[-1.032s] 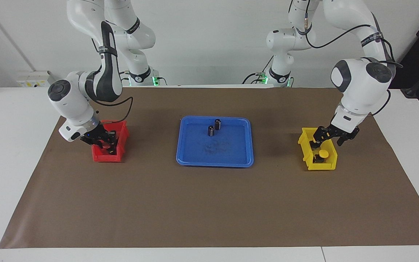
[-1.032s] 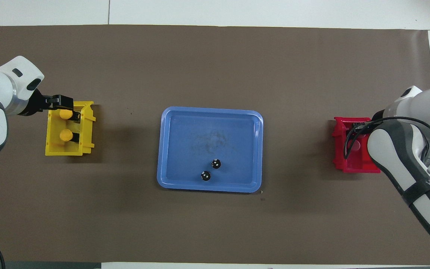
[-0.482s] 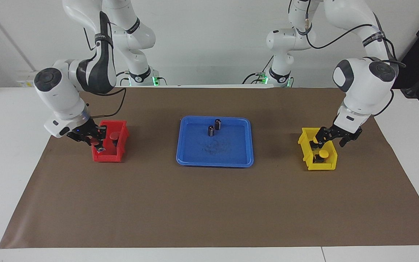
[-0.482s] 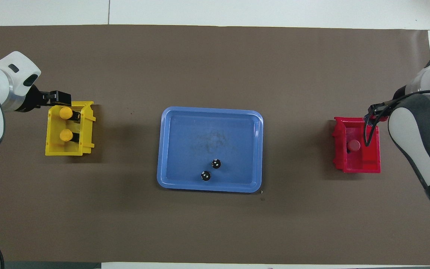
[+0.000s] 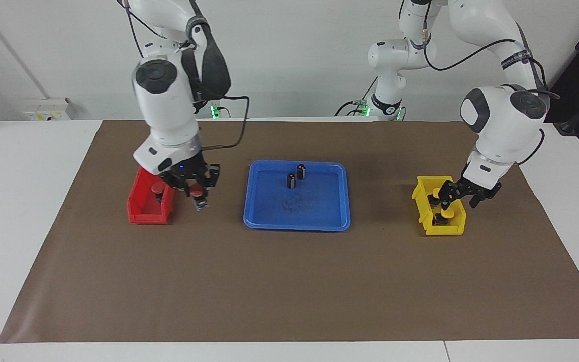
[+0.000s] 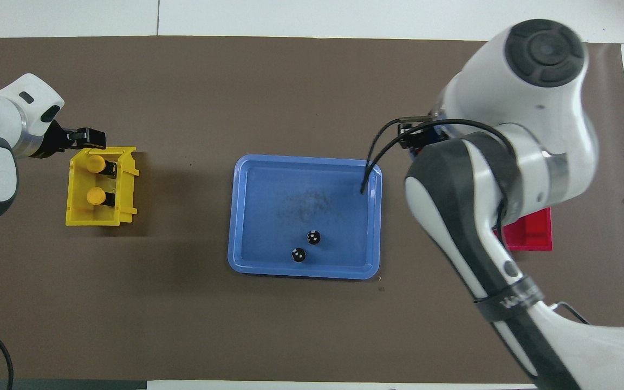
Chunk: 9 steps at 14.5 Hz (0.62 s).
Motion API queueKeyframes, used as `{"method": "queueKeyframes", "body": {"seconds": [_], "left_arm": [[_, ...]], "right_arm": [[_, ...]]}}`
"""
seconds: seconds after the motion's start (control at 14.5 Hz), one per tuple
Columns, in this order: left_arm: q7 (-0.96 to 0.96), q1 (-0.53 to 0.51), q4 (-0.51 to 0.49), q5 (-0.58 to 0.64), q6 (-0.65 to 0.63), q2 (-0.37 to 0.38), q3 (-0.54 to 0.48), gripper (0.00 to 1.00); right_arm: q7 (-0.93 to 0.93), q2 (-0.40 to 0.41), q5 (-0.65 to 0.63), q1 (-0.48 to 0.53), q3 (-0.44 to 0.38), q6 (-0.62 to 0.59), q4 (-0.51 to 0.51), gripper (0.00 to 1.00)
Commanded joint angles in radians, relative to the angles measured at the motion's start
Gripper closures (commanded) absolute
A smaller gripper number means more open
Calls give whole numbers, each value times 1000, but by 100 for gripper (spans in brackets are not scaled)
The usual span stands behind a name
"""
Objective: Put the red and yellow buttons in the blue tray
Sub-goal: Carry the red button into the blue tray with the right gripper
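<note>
My right gripper is shut on a red-capped button and holds it in the air between the red bin and the blue tray. A second red button sits in the red bin. My left gripper is open just over the yellow bin, at the end farther from the robots. Two yellow-capped buttons sit in that bin. In the overhead view my right arm hides the held button and most of the red bin.
Two small dark cylinders stand in the blue tray, in the part nearer the robots. Brown paper covers the table, with white table edges at both ends.
My right gripper has lifted a red button out of the red bin and carried it toward the blue tray. My left gripper has stayed at the yellow bin and dropped slightly.
</note>
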<state>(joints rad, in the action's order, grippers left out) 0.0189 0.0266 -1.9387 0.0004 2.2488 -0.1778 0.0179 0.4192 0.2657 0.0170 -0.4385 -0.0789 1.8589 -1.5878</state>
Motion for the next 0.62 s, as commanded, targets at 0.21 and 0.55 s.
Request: {"method": "queueKeyframes", "body": {"seconds": [0.21,0.55], "left_arm": [[-5,-31,-5,-14,42,-46,4,27],[7,-2,-22,-14,52,-40,5,27]], "right_arm": [[263,167,21,-175,-9,124,61,82],[273,178,23,-200,-9,212,-35,80]]}}
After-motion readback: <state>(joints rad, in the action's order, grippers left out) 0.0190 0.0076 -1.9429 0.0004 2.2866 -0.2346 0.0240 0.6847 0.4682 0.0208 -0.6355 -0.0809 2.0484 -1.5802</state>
